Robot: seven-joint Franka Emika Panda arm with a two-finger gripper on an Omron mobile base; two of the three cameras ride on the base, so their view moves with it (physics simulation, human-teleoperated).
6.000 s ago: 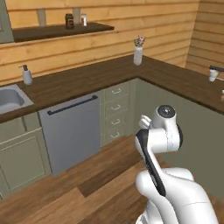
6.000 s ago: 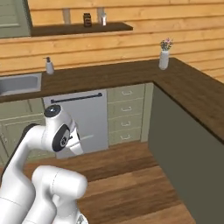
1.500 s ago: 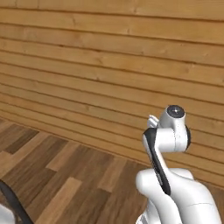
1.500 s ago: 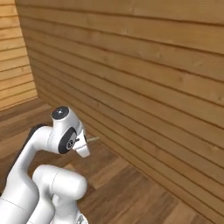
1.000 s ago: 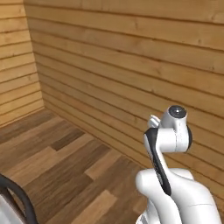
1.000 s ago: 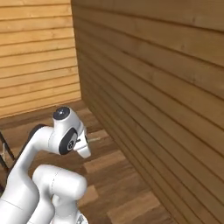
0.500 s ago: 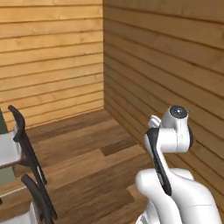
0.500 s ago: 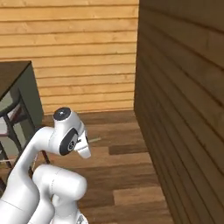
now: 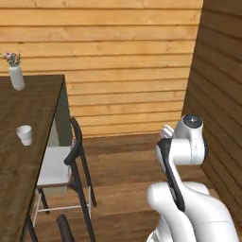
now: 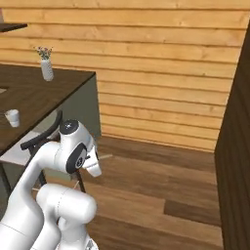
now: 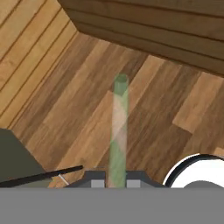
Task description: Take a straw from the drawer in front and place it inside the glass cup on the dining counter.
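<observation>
Fingers (image 11: 112, 183) are closed on the lower end of the straw (image 11: 118, 131), which stands out straight from between them over the wooden floor (image 11: 78, 109). It looks very light, thin and smooth, so it may slip or tilt; a hold nearer its middle seems safer. The glass cup (image 9: 24, 135) on the dining counter (image 9: 28, 101) is well apart from them.

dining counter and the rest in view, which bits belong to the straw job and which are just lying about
Job:
- straw, clamped in the shut gripper
- glass cup standing on the dining counter

Just there:
- vase with flowers at the counter's far end
- black chair with pale seat beside the counter
- wood plank floor and walls
</observation>
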